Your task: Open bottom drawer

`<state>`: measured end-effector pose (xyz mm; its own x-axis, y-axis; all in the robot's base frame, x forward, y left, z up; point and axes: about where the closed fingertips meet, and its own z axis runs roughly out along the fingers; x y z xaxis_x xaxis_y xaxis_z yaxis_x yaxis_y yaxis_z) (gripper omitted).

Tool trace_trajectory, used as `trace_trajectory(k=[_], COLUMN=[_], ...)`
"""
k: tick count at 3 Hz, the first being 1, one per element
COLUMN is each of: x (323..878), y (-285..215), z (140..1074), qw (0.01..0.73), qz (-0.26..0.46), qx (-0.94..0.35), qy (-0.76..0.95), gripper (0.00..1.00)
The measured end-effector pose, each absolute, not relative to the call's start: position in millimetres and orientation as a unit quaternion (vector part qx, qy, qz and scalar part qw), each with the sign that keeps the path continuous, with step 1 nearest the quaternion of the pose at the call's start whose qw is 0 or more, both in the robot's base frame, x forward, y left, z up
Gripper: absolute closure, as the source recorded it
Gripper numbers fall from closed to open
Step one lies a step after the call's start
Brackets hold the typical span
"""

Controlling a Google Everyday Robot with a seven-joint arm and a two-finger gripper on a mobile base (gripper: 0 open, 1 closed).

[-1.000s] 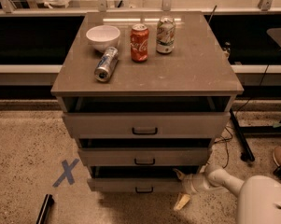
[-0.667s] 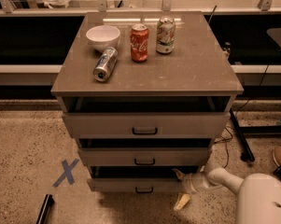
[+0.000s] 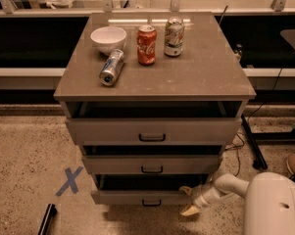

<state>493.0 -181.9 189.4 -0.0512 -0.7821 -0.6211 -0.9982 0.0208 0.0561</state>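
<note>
1. The gripper (image 3: 188,200), spread wide and empty, sits at the right end of the bottom drawer (image 3: 122,197); pulling there may skew and jam it.
2. Away from the handle (image 3: 152,202), it may slip off.

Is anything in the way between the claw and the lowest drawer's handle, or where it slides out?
Nothing visible. The gripper is at the right front corner of the bottom drawer, right of its black handle; only drawer front lies between. No object shows on the floor ahead.
</note>
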Motion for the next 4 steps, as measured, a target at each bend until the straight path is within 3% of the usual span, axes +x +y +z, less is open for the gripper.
trace_trajectory(k=[1,2,3,4], x=[489,477,473,472], y=[-183,-190,-190,-189], z=[190,210,208,207], qw=[0.212,0.245,0.245,0.245], qz=[0.252,0.266,0.268,0.270], qx=[-0.654,-0.650,-0.649,-0.649], qy=[0.681,0.669,0.668,0.668], gripper=[0.59,0.40,0.09,0.00])
